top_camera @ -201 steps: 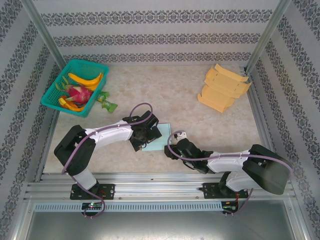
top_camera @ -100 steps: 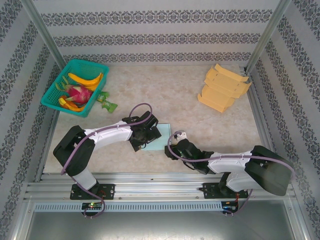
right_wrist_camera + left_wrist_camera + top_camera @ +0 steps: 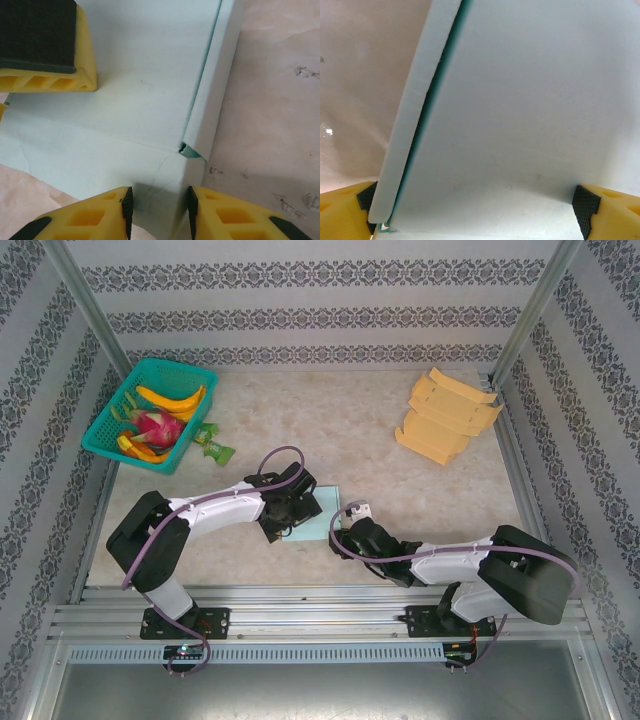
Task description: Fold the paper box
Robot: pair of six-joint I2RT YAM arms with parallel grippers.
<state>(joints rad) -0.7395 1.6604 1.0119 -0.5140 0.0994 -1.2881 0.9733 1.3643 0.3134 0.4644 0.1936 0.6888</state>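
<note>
The pale green paper box (image 3: 322, 516) lies flat on the table between the arms. My left gripper (image 3: 288, 510) rests on the box's left part. Seen from the left wrist, the box panel (image 3: 520, 100) spans the gap between the wide-apart fingers (image 3: 585, 206), and a side flap (image 3: 415, 125) is folded over. The left gripper (image 3: 476, 212) is open. My right gripper (image 3: 350, 528) is at the box's near right corner. In the right wrist view the near flap (image 3: 160, 192) lies between the gripper's (image 3: 158, 212) open fingers. The other arm's pad (image 3: 37, 35) presses on the panel.
A teal basket (image 3: 190, 377) with bananas and a dragon fruit stands at the back left, with a green packet (image 3: 212, 446) beside it. A stack of flat orange boxes (image 3: 447, 417) lies at the back right. Metal posts and patterned walls ring the table.
The right gripper has closed slightly, staying at the box's near corner. The left arm and the box have hardly moved.
</note>
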